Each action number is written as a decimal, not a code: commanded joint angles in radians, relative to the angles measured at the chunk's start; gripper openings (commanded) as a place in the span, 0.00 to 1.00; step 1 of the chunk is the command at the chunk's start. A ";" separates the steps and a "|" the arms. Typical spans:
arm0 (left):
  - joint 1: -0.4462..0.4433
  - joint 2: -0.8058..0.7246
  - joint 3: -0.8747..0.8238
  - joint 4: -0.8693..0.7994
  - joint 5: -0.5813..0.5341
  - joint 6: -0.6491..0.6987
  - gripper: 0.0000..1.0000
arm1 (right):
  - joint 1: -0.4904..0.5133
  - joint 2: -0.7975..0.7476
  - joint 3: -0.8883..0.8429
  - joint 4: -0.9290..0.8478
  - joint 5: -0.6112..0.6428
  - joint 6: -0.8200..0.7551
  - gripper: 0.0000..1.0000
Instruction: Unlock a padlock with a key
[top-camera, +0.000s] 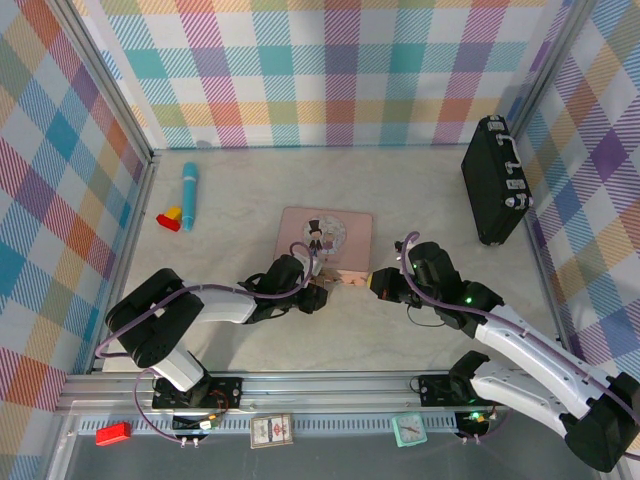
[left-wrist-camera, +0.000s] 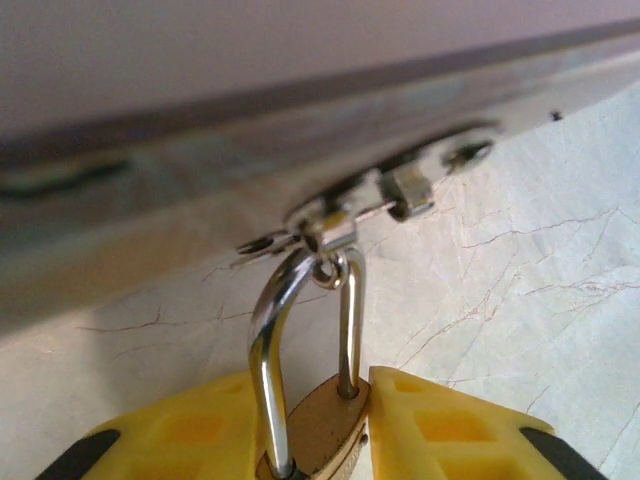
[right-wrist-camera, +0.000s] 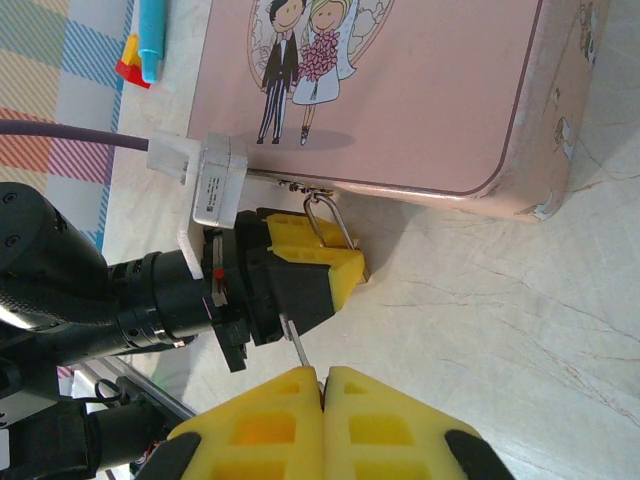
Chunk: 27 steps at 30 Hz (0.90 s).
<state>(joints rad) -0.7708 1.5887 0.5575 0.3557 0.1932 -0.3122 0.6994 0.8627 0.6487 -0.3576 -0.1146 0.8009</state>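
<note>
The brass padlock (left-wrist-camera: 325, 435) is between the yellow fingers (left-wrist-camera: 190, 430) of my left gripper (top-camera: 320, 293), which is closing on its body. Its silver shackle (left-wrist-camera: 268, 340) rises through the small hasp ring (left-wrist-camera: 330, 270) on the front edge of the pink tin (right-wrist-camera: 400, 90). In the right wrist view, the left gripper (right-wrist-camera: 345, 262) and the shackle (right-wrist-camera: 327, 222) sit against the tin's near side. My right gripper (right-wrist-camera: 322, 372) is shut on the thin grey key (right-wrist-camera: 297, 345). The key's shaft points at the left gripper's underside, and its tip is hidden there.
A black case (top-camera: 495, 180) stands at the right wall. A blue marker (top-camera: 189, 192) and a red and yellow piece (top-camera: 170, 218) lie at the back left. Plaid walls close in the marble table (top-camera: 420, 200).
</note>
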 joint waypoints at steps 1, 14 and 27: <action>-0.007 0.005 -0.019 0.040 0.008 -0.014 0.26 | -0.001 0.003 -0.009 0.027 -0.013 0.006 0.00; -0.037 -0.070 0.034 -0.052 0.047 -0.110 0.14 | 0.000 0.034 -0.061 0.094 -0.046 0.064 0.00; -0.049 -0.081 0.168 -0.256 0.057 -0.391 0.07 | 0.037 0.104 -0.121 0.190 -0.046 0.146 0.00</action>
<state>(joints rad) -0.8158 1.5486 0.6827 0.0944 0.2283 -0.6086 0.7227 0.9550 0.5472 -0.2359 -0.1425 0.9039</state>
